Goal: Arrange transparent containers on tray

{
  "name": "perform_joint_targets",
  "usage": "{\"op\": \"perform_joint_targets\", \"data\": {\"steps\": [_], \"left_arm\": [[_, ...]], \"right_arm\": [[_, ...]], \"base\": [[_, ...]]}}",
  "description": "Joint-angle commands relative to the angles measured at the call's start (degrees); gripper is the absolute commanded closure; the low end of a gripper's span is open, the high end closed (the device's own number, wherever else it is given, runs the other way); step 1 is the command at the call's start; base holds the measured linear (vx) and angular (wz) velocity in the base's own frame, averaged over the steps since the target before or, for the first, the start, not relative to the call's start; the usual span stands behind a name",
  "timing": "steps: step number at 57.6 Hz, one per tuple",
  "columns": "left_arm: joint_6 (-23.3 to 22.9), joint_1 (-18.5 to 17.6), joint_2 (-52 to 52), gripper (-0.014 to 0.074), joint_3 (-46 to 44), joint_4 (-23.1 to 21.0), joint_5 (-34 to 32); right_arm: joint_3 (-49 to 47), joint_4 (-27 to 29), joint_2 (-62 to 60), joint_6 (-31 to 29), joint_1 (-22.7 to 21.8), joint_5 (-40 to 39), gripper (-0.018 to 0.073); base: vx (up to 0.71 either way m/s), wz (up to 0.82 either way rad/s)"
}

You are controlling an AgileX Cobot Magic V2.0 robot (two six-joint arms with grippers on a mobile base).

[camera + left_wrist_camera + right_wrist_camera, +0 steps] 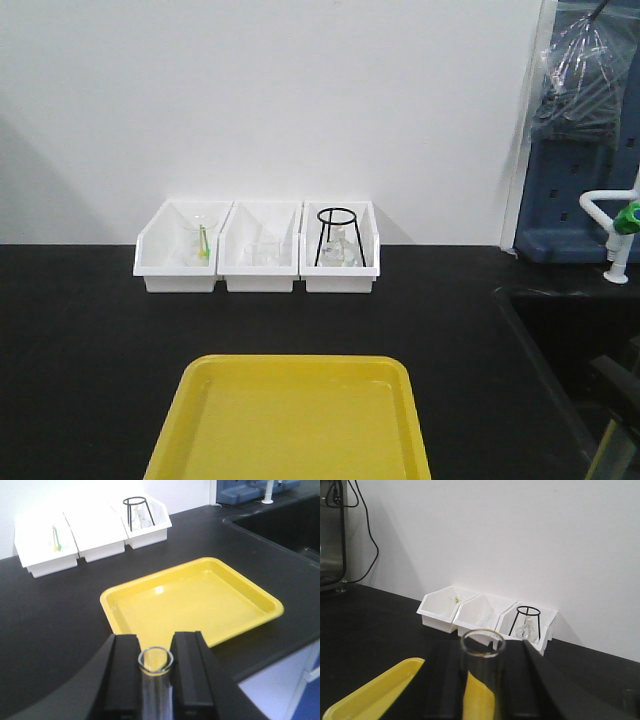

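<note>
Shallow bright-yellow rectangular plastic tray: bare, at 6 o'clock of three white plastic bins | left gripper: clamped on clear glass tube, tray at its 12 o'clock | right gripper: clamped on second clear glass tube | risk: smooth glass may slip in the grip, or topple if released tilted.

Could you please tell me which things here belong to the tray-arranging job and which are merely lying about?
Job: yellow tray; left gripper holding left-hand tube; right gripper holding right-hand tube; left-bin beaker; middle-bin beaker; flask.
Lying about: three white bins; black ring stand; green stick; tap; sink.
</note>
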Motion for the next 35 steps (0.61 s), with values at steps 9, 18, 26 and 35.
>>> {"op": "perform_joint_targets", "data": {"steps": [9,18,26,35], "left_arm": [[0.0,-0.4,0.1,0.0597,-1.6,-0.6,-5.0],[0.0,-0.4,0.1,0.0597,-1.6,-0.6,-5.0],[0.0,-0.4,0.1,0.0597,-1.6,-0.6,-5.0],[0.0,-0.4,0.1,0.0597,-1.6,-0.6,-5.0]], "right_arm": [[-1.7,-0.3,0.0,0.0,-0.2,-1.4,0.0571],[-1.7,-0.3,0.0,0.0,-0.2,-1.4,0.0571],[-1.7,-0.3,0.0,0.0,-0.2,-1.4,0.0571],[-1.7,-0.3,0.0,0.0,-0.2,-1.4,0.0571]], "base": [[0.38,-0.05],[0.35,-0.01],[0.32,0.03],[0.24,0.0]]}}
